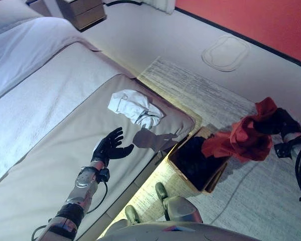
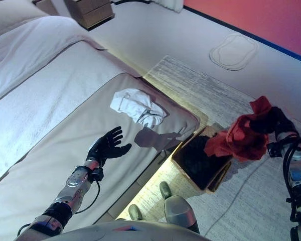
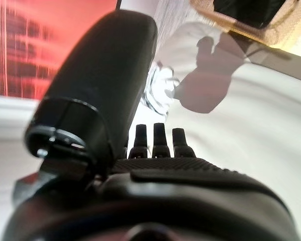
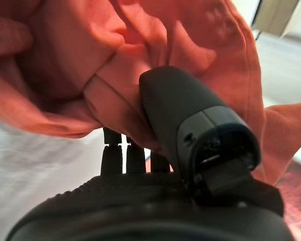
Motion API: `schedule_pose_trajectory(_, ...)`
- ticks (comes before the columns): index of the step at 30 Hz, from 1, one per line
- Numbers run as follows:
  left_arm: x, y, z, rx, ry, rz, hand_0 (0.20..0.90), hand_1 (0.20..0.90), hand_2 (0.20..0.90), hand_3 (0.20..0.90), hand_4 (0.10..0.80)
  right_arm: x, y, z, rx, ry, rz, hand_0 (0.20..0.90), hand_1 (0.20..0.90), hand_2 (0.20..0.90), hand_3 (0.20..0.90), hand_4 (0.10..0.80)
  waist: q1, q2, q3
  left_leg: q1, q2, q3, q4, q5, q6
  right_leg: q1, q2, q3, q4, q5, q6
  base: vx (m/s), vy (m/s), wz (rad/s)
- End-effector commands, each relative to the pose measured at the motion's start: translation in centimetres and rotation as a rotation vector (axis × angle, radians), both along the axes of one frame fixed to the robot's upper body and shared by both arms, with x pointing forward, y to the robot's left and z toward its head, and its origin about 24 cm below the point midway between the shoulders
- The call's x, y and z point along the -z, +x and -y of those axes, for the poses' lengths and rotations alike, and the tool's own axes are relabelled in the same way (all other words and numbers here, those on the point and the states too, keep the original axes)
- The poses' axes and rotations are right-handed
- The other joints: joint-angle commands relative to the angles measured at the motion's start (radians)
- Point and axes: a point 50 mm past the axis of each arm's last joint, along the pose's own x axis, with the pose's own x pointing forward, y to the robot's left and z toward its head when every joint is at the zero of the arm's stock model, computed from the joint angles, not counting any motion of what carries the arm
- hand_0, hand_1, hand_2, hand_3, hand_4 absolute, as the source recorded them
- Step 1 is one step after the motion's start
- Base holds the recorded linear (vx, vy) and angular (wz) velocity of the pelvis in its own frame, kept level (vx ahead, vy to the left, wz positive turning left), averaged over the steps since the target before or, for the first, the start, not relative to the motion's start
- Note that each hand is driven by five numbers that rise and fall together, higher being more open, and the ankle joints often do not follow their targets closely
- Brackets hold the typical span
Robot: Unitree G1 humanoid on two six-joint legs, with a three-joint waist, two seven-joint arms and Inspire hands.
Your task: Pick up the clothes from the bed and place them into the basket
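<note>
My right hand is shut on a red garment and holds it in the air just right of the wicker basket, which stands on the floor beside the bed and holds dark clothes. In the right wrist view the red garment is pinched between my thumb and fingers. A crumpled white garment lies on the bed near its corner. My left hand is open over the bed, a little short of the white garment, which also shows in the left wrist view.
A striped rug lies on the floor under the basket. A wooden nightstand stands at the head of the bed. A flat oval plate lies on the floor by the red wall.
</note>
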Motion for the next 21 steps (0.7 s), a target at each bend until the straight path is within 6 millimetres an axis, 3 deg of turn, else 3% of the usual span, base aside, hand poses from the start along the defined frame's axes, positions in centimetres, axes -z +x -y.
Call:
schedule_pose_trajectory(1,-2.3,1.8,0.4,0.063,0.033,0.130,0.900,0.900,0.900,0.900,0.800,-5.3,1.7,0.9,-0.014,-0.085,0.219,0.300,0.300,0.300,0.200,0.100,0.033,-0.012,-0.104,-0.036,0.026,-0.038,0.132,-0.153,0.008,-0.037,-0.021,-0.011,0.121,-0.076,0.032,-0.015,-0.039,-0.14)
schedule_pose_trajectory(13,-2.0,1.8,1.7,0.119,0.018,0.130,0.900,0.900,0.900,0.900,0.800,-0.9,1.8,0.6,-0.009,-0.038,0.092,0.300,0.300,0.300,0.200,0.100,0.019,0.046,-0.079,-0.036,0.024,-0.013,0.148,-0.169,0.004,-0.048,-0.030,-0.005,0.107,-0.063,0.037,-0.025,-0.036,-0.03)
schedule_pose_trajectory(21,-2.3,2.3,2.7,0.144,0.000,0.146,0.900,0.900,0.900,0.900,0.800,-1.6,3.4,0.1,-0.006,-0.040,0.104,0.300,0.300,0.300,0.200,0.100,0.030,0.074,-0.062,-0.046,0.018,-0.018,0.122,-0.155,-0.003,-0.055,-0.037,-0.015,0.085,-0.058,0.041,-0.037,-0.003,0.01)
